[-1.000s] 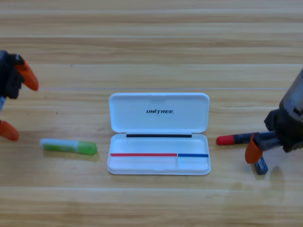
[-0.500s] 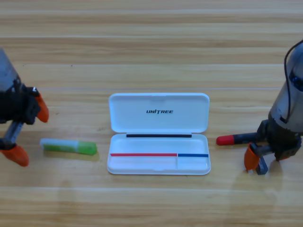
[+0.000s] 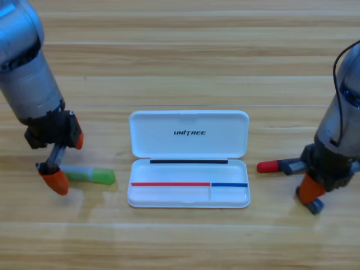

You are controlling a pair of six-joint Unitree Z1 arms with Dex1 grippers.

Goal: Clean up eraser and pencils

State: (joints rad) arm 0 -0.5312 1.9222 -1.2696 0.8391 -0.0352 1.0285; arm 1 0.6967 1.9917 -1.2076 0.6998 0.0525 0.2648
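Observation:
The pale green pencil [image 3: 91, 175] lies flat to the left of the open white case [image 3: 169, 194]. My left gripper [image 3: 66, 160] is open and stands over the pencil's left end, one orange jaw behind it and one in front. The black pencil with the red end [image 3: 270, 166] lies to the right of the case, and its far end is hidden under the right arm. My right gripper [image 3: 311, 191] points down just in front of that pencil. It sits on the dark eraser [image 3: 316, 206], which shows only as a corner below one orange jaw.
The case's lid [image 3: 188, 125] with the UNITREE lettering lies folded back towards the far side. The grey left arm [image 3: 25, 73] comes in from the upper left corner, and the right arm [image 3: 343, 129] comes down the right edge.
The left arm has swung in from the left edge and lowered its open gripper onto the green pencil's left end. The right gripper has shifted slightly left, onto the eraser.

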